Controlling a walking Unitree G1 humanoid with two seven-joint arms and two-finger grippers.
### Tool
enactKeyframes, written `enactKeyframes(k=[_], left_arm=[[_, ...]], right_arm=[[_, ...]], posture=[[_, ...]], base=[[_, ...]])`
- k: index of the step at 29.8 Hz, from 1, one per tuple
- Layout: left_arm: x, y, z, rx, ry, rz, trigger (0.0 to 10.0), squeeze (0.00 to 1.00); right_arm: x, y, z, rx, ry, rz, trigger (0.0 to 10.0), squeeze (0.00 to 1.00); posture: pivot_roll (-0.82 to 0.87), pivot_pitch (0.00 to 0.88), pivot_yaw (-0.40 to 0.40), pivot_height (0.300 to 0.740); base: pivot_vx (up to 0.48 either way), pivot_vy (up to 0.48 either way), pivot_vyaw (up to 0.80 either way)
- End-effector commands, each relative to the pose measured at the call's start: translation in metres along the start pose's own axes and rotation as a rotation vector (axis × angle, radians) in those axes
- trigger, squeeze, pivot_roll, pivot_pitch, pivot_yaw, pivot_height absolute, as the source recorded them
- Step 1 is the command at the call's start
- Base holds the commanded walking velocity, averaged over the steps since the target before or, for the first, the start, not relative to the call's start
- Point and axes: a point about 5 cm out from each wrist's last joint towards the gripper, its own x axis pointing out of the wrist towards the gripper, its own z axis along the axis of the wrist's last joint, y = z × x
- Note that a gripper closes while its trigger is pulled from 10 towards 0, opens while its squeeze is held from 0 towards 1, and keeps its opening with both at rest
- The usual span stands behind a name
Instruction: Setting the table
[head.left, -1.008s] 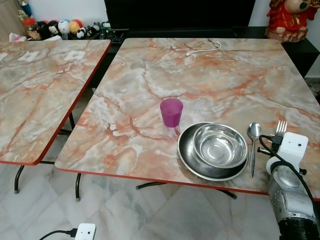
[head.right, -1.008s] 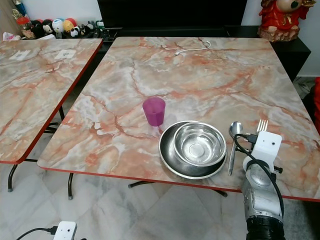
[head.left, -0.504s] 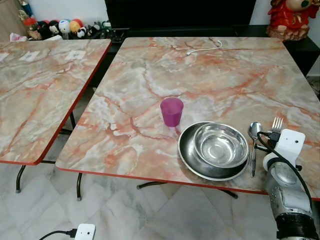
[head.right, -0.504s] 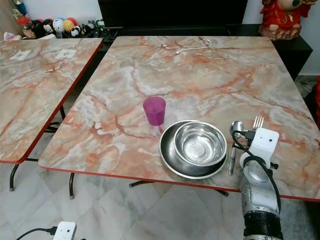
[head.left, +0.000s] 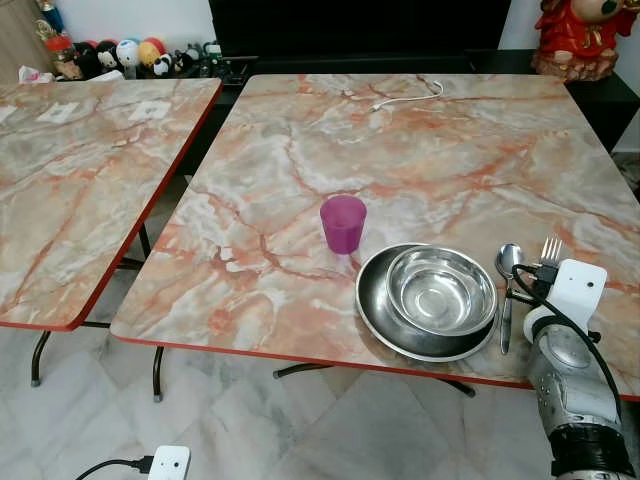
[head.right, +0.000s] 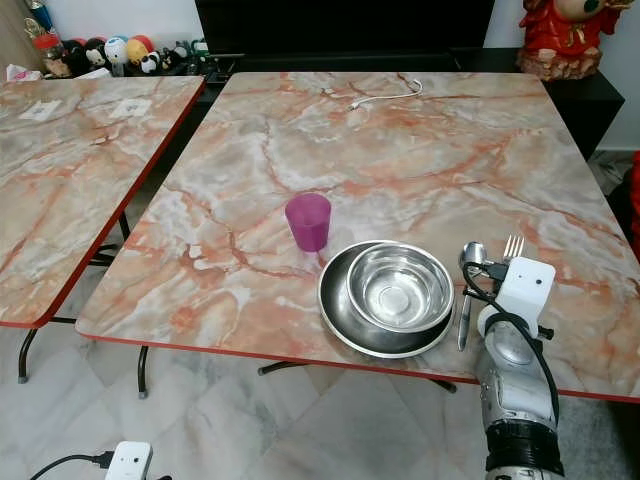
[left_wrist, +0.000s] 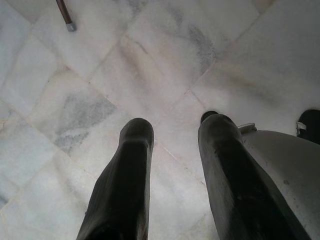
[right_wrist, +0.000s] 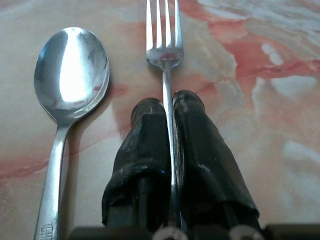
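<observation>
A purple cup (head.left: 343, 222) stands on the marble table (head.left: 420, 150) just behind a steel plate (head.left: 375, 315) that holds a steel bowl (head.left: 440, 290). To the plate's right lies a spoon (head.left: 507, 262), and beside that a fork (head.left: 550, 249). In the right wrist view my right gripper (right_wrist: 168, 102) is shut on the fork's handle (right_wrist: 164, 30), low over the tabletop, with the spoon (right_wrist: 71, 70) parallel next to it. My left gripper (left_wrist: 175, 125) hangs open over the floor tiles.
A second marble table (head.left: 80, 170) stands to the left across a narrow gap. A white cable (head.left: 405, 99) lies at the far edge of the near table. A red figurine (head.left: 585, 35) and small toys (head.left: 120, 55) sit at the back.
My right wrist and the fork have shifted slightly left, closer to the spoon. The cup, plate and bowl have stayed put.
</observation>
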Motion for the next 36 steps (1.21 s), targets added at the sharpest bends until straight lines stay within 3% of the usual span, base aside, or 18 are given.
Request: enactKeyframes(k=[1, 12, 14, 18, 19, 20, 21, 22, 34, 36], left_arm=[[-0.002, 0.002, -0.005, 0.0, 0.017, 0.006, 10.0, 0.0], [-0.002, 0.001, -0.006, -0.001, 0.016, 0.004, 10.0, 0.0], [-0.002, 0.001, -0.005, -0.001, 0.016, 0.004, 10.0, 0.0], [-0.002, 0.001, -0.005, -0.002, 0.015, 0.005, 10.0, 0.0], [-0.001, 0.001, -0.004, -0.002, 0.014, 0.005, 10.0, 0.0], [-0.001, 0.002, -0.004, -0.002, 0.014, 0.006, 10.0, 0.0], [-0.001, 0.002, -0.004, -0.003, 0.014, 0.006, 10.0, 0.0], [-0.001, 0.002, -0.004, -0.004, 0.013, 0.007, 10.0, 0.0], [-0.001, 0.001, -0.002, -0.006, 0.004, 0.007, 10.0, 0.0], [-0.001, 0.0, -0.004, -0.008, 0.01, 0.004, 10.0, 0.0]], right_arm=[[0.0, 0.004, -0.008, 0.015, 0.037, 0.012, 10.0, 0.39], [0.0, 0.005, -0.01, 0.012, 0.046, 0.014, 10.0, 0.38], [0.001, 0.004, -0.01, 0.013, 0.047, 0.013, 10.0, 0.7], [0.001, 0.004, -0.01, 0.01, 0.047, 0.009, 10.0, 0.67], [0.001, 0.004, -0.01, 0.008, 0.048, 0.008, 10.0, 0.56], [0.001, 0.004, -0.01, 0.007, 0.048, 0.007, 10.0, 0.56], [0.001, 0.004, -0.01, 0.006, 0.048, 0.007, 10.0, 0.17], [0.001, 0.004, -0.01, 0.005, 0.048, 0.006, 10.0, 0.0], [-0.002, 0.007, 0.004, 0.033, -0.058, 0.007, 10.0, 0.0], [-0.003, 0.01, 0.018, 0.02, -0.148, 0.028, 10.0, 0.0]], posture=[[-0.09, 0.109, 0.079, 0.74], [-0.09, 0.108, 0.079, 0.74], [-0.09, 0.107, 0.077, 0.74], [-0.09, 0.107, 0.077, 0.74], [-0.09, 0.107, 0.076, 0.74], [-0.09, 0.107, 0.076, 0.74], [-0.09, 0.108, 0.076, 0.74], [-0.09, 0.108, 0.076, 0.74], [-0.11, 0.108, 0.068, 0.74], [-0.13, 0.095, 0.071, 0.74]], base=[[0.0, 0.0, 0.0], [0.0, 0.0, 0.0], [0.0, 0.0, 0.0], [0.0, 0.0, 0.0], [0.0, 0.0, 0.0], [0.0, 0.0, 0.0], [0.0, 0.0, 0.0], [0.0, 0.0, 0.0], [0.0, 0.0, 0.0], [0.0, 0.0, 0.0]])
